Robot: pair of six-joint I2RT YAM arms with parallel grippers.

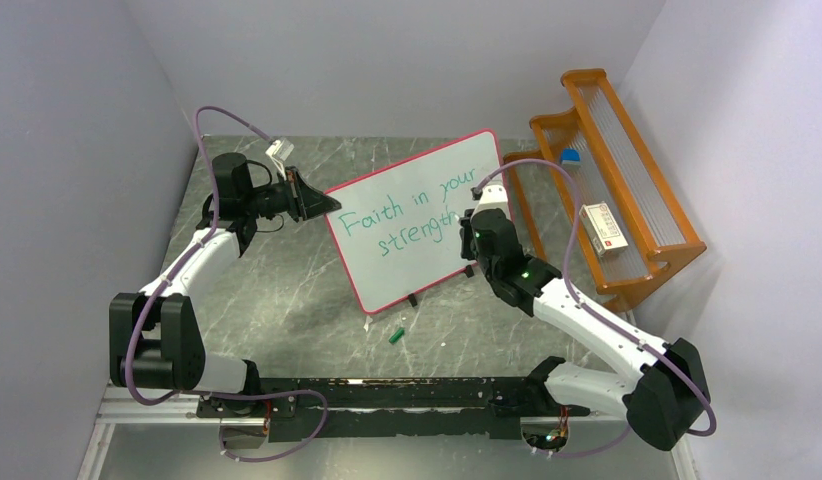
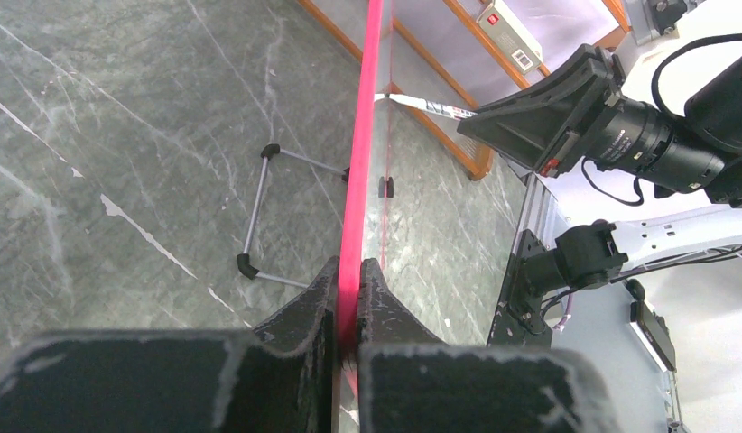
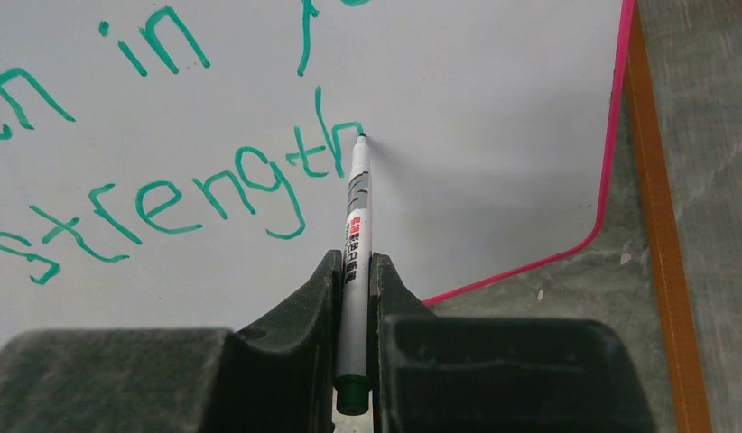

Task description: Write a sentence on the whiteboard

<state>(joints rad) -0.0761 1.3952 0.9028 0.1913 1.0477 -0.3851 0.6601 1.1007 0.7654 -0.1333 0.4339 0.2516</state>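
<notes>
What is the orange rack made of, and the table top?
The orange rack looks like varnished wood: smooth orange bars. The table top looks like grey-green marble, or a printed copy: pale veins cross it.

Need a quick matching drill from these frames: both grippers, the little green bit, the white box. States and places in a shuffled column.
1. left gripper
2. right gripper
3. small green piece
4. white box

A. sitting on the orange rack
B. shut on the marker, tip on the board
C. lying on the table in front of the board
D. clamped on the pink edge of the whiteboard

Pairs: 1-D, 2-B, 3-C, 4-A
</notes>
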